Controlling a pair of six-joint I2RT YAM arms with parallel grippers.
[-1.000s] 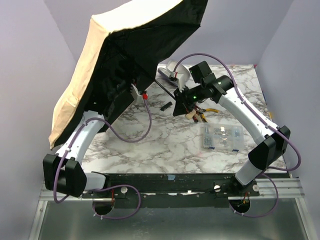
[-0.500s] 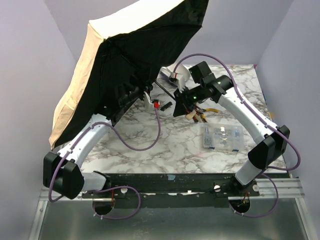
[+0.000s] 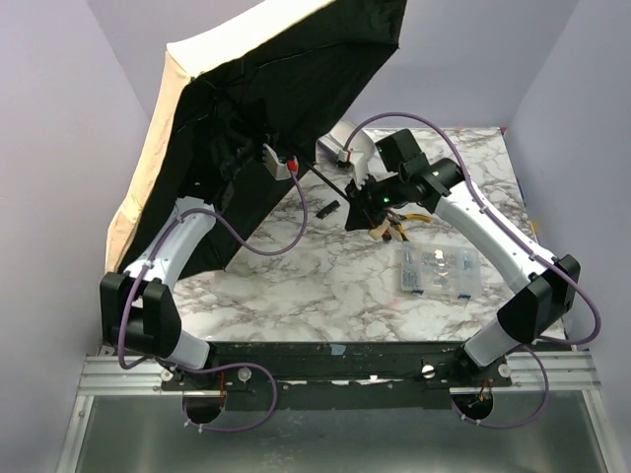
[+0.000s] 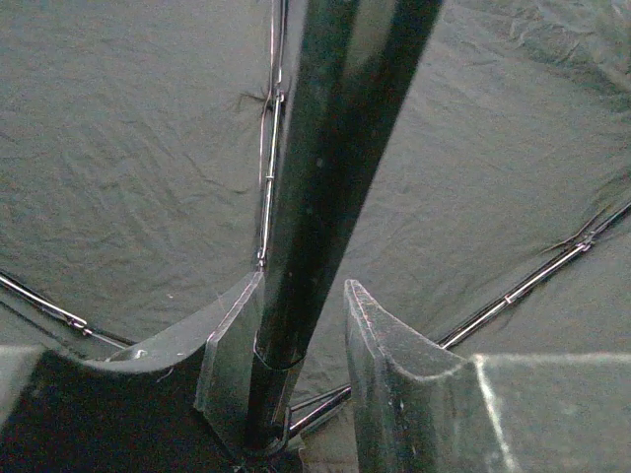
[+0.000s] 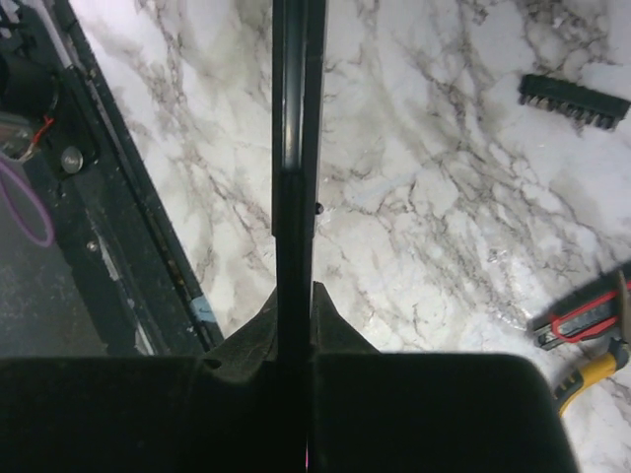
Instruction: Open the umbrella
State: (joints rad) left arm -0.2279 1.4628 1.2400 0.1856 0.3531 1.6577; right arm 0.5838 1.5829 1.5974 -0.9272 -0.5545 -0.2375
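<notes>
Umbrella [image 3: 271, 84]: opened out, tilted over far left of table, held up in the air between both arms
Canopy [image 3: 148, 187]: tan outer side facing left and up, black inner side toward top camera, ribs spread out in left wrist view
Shaft [image 3: 320, 179]: thin, black, slanting from under canopy down to right gripper, clear of tabletop
Left gripper [image 4: 296, 340]: up under canopy, straddling shaft; left finger [image 4: 232, 345] against shaft, slim gap at right finger [image 4: 385, 365]; loose around it, not pinching
Right gripper [image 5: 294, 310]: clenched on lower part of shaft, fingers pressed to both its sides
Knob handle: hidden behind right gripper, cannot tell
Table [image 3: 325, 286]: white marble top, black rail along near edge
Clear box [image 3: 437, 269]: flat on table beside right arm, well apart from umbrella
Bit strip [image 3: 328, 208]: black, lying on table below shaft, not touching it
Red-handled tool [image 5: 582, 317]: on table just beside yellow handle [image 5: 584, 379], under right wrist
</notes>
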